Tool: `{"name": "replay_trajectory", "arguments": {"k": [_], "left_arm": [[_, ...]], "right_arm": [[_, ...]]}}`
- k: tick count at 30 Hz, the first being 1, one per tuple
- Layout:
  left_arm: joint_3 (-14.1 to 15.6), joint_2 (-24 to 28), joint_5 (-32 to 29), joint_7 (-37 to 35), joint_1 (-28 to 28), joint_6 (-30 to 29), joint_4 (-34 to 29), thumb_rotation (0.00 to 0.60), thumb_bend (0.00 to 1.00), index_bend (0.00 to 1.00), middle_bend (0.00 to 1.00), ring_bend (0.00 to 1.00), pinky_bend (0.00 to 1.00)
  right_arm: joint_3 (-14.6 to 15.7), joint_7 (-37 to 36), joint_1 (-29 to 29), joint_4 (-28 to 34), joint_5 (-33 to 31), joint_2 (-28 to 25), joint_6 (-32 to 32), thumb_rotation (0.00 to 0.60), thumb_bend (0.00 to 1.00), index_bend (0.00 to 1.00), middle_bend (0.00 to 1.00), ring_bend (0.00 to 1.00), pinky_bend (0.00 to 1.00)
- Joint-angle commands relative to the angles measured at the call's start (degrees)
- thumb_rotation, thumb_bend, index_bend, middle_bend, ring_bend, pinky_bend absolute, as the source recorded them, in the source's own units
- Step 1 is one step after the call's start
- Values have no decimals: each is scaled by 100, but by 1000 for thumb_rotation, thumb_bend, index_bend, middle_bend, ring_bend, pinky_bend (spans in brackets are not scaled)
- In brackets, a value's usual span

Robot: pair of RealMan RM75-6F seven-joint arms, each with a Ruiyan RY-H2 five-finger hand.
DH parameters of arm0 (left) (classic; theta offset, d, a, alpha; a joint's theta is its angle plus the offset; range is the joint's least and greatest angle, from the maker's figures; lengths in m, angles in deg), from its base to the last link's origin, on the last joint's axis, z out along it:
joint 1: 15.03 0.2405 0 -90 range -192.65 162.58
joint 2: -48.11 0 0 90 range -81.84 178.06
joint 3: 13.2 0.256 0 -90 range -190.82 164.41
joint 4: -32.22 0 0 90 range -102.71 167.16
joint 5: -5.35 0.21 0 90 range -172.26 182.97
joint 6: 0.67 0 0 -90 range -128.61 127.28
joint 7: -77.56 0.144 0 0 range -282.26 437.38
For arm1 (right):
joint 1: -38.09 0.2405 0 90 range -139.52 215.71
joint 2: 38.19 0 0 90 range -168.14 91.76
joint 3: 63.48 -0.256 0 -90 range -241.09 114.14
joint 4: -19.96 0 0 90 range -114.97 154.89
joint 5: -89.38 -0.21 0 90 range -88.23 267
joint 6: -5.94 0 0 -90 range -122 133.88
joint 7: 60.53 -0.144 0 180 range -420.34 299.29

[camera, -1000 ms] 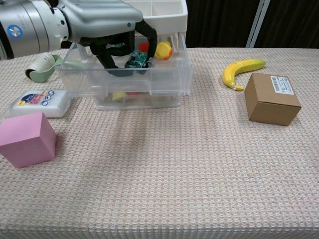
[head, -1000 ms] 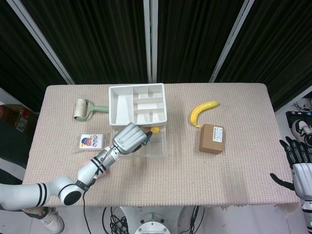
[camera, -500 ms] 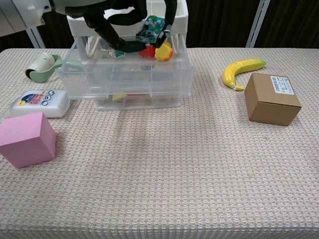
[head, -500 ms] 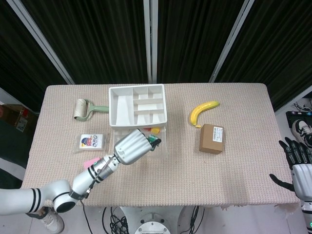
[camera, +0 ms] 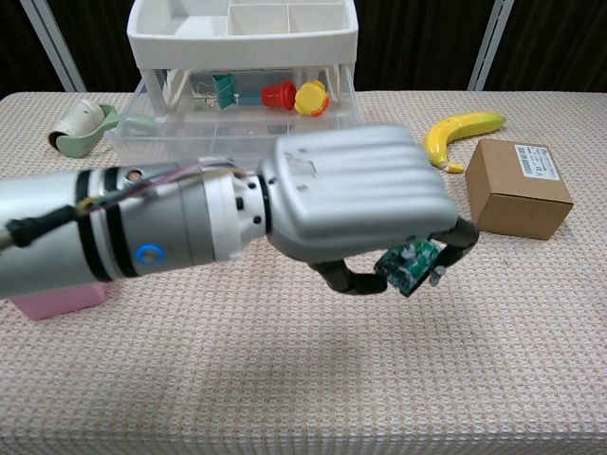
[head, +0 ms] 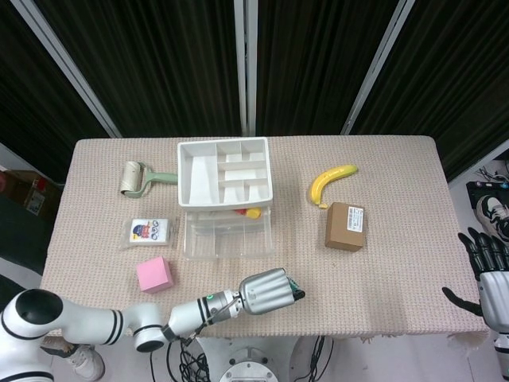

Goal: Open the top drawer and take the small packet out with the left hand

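A: Setting, from my console: black curtain panels behind, a table (head: 382, 270) under a beige woven cloth

B: Where does the drawer unit stand?

A: Clear plastic drawer unit (head: 227, 232) at centre-left of the table, with a white divided tray (head: 223, 169) on top. The top drawer (camera: 232, 133) is pulled out toward the robot. In the chest view I see a green clip (camera: 223, 90), a red piece (camera: 278, 94) and a yellow piece (camera: 310, 97) inside it

B: And the small packet?

A: Out of the drawer. The left hand (camera: 356, 204) pinches the small packet (camera: 409, 265) between its dark fingertips (camera: 460, 237), in the air above the cloth, in front of the unit and near the table's front edge. The packet is green with small print that I cannot read

B: Right hand?

A: The right hand (head: 485, 259) shows only at the frame's right edge in the head view, off the table, fingers spread, holding nothing

B: Other items?

A: A banana (head: 331, 181) and, just in front of it, a cardboard box (head: 345, 226) with a label, on the right. On the left: a green-handled roller (head: 137, 177) at the back, a flat white pack (head: 149, 231) with a coloured label, and a pink cube (head: 154, 274) nearer the front
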Motion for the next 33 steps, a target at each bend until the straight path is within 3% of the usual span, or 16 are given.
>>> {"name": "replay_trajectory", "arguments": {"k": [1,6,11,16,20,23,27,30,33], "left_arm": [[-18,-253,-293,215,-73,238,268,600,355,417,886,973,1000],[-60,-421,-549,748,27,158,346,600,235,227,840,963,1000],[-243,-226,-551,753,225,-360,-61,600,148,187,821,946,1000],[-749,566,-344,-51,845,-1803,-1067,600,127,192,795,906,1000],[-1063,1463,-543,-480,1467,-2634,-1598,600,126,263,737,822,990],[-1069,2214,-856,-743,2010,-2999,-1744,600,125,324,672,719,871],[-878,3163,-1433,-1382,2843,-3348,-1621,600,125,340,507,487,538],[-606,3629,-1668,-1753,3361,-3461,-1323,600,125,328,417,377,390],[-251,3884,-1762,-1950,3792,-3481,-1076,600,126,305,374,324,319]], "right_arm": [[1,-17,-9,-19,-15,6,-3,600,38,0,0,0,0],[-16,-28,16,-40,-17,18,-40,600,37,0,0,0,0],[-26,1,51,-6,15,5,-69,600,38,0,0,0,0],[-29,-8,33,19,33,-42,-27,600,38,0,0,0,0],[-25,-40,31,36,36,-88,-35,600,37,0,0,0,0],[-5,-84,52,59,58,-133,-85,600,38,0,0,0,0],[-7,-173,81,31,70,-149,-123,600,43,0,0,0,0],[-12,-276,111,-19,101,-144,-136,600,55,0,0,0,0],[-18,-349,150,-62,150,-130,-145,600,54,0,0,0,0]]}}
